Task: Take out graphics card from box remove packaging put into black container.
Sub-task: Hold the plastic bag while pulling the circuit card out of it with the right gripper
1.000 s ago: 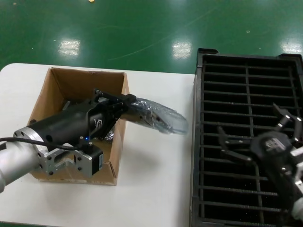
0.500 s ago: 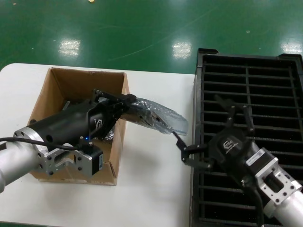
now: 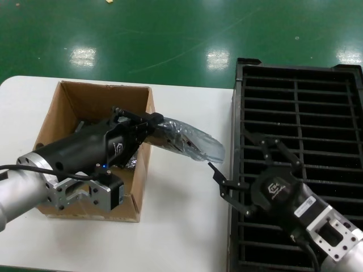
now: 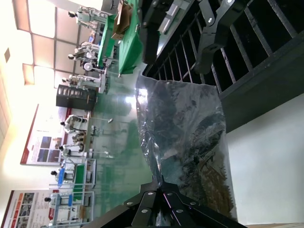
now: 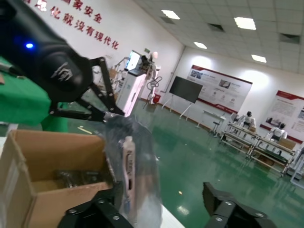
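My left gripper is shut on one end of the crinkly grey packaging bag and holds it in the air past the right wall of the brown cardboard box. The graphics card sits inside the bag; its silver end bracket shows through the plastic. My right gripper is open, just to the right of the bag's free end, over the left edge of the black container. In the right wrist view the bag lies close to one finger, inside the open jaws.
The box stands on the white table at the left, with more grey-wrapped items inside. The slotted black container fills the right side. A green floor lies beyond the table's far edge.
My right arm has swung left from over the container's right part to its left edge, close to the bag's free end. The left gripper and bag have not moved.
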`<act>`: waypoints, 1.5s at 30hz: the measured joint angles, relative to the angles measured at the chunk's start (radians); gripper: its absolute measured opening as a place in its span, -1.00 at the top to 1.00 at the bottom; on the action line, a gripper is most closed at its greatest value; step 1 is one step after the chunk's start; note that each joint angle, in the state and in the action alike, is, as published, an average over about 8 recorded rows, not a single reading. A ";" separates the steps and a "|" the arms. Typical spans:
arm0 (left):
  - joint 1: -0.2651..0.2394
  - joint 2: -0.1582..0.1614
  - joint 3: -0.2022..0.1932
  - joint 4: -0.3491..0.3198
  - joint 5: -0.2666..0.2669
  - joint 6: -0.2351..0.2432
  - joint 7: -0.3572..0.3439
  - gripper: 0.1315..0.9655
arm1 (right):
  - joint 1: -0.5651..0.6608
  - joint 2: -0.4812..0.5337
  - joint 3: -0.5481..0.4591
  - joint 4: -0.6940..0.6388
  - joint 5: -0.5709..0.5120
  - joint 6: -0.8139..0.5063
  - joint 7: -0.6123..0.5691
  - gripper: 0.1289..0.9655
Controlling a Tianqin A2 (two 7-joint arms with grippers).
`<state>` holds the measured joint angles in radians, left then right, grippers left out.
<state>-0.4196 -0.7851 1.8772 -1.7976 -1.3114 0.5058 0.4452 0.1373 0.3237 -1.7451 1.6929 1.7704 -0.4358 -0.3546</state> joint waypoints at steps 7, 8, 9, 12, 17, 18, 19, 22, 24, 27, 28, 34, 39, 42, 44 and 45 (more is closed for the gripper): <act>0.000 0.000 0.000 0.000 0.000 0.000 0.000 0.98 | -0.035 0.025 0.000 0.023 -0.011 0.005 -0.017 0.08; 0.000 0.000 0.000 0.000 0.000 0.000 0.000 0.98 | -0.039 0.027 0.000 0.025 -0.011 0.005 -0.021 0.14; 0.000 0.000 0.000 0.000 0.000 0.000 0.000 0.98 | -0.042 0.028 0.001 0.026 -0.012 0.005 -0.027 0.20; 0.000 0.000 0.000 0.000 0.000 0.000 0.000 0.98 | -0.046 0.028 0.000 0.029 -0.013 0.004 -0.048 0.39; 0.000 0.000 0.000 0.000 0.000 0.000 0.000 0.98 | -0.034 0.024 -0.010 0.022 -0.018 -0.001 -0.075 0.45; 0.000 0.000 0.000 0.000 0.000 0.000 0.000 0.98 | -0.028 0.024 -0.013 0.019 -0.020 -0.002 -0.077 0.49; 0.000 0.000 0.000 0.000 0.000 0.000 0.000 0.98 | -0.022 0.024 -0.016 0.015 -0.022 -0.003 -0.079 0.53; 0.000 0.000 0.000 0.000 0.000 0.000 0.000 0.98 | 0.004 0.023 -0.027 -0.001 -0.029 -0.006 -0.082 0.66; 0.000 0.000 0.000 0.000 0.000 0.000 0.000 0.98 | 0.026 0.020 -0.034 -0.017 -0.032 -0.008 -0.084 0.74; 0.000 0.000 0.000 0.000 0.000 0.000 0.000 0.98 | 0.062 0.015 -0.042 -0.045 -0.036 -0.010 -0.085 0.81; 0.000 0.000 0.000 0.000 0.000 0.000 0.000 0.98 | 0.074 0.013 -0.045 -0.055 -0.037 -0.011 -0.084 0.83; 0.000 0.000 0.000 0.000 0.000 0.000 0.000 0.98 | 0.140 0.007 -0.068 -0.116 -0.050 -0.018 -0.074 0.96; 0.000 0.000 0.000 0.000 0.000 0.000 0.000 0.98 | 0.191 0.009 -0.097 -0.167 -0.066 -0.036 -0.064 0.97; 0.000 0.000 0.000 0.000 0.000 0.000 0.000 0.98 | 0.223 0.017 -0.119 -0.194 -0.083 -0.051 -0.042 0.98; 0.000 0.000 0.000 0.000 0.000 0.000 0.000 0.98 | 0.244 0.025 -0.136 -0.205 -0.101 -0.059 -0.017 0.99; 0.000 0.000 0.000 0.000 0.000 0.000 0.000 0.98 | 0.256 0.031 -0.146 -0.209 -0.112 -0.064 0.000 0.99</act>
<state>-0.4196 -0.7850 1.8771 -1.7976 -1.3114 0.5059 0.4452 0.3928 0.3547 -1.8909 1.4842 1.6584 -0.4995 -0.3546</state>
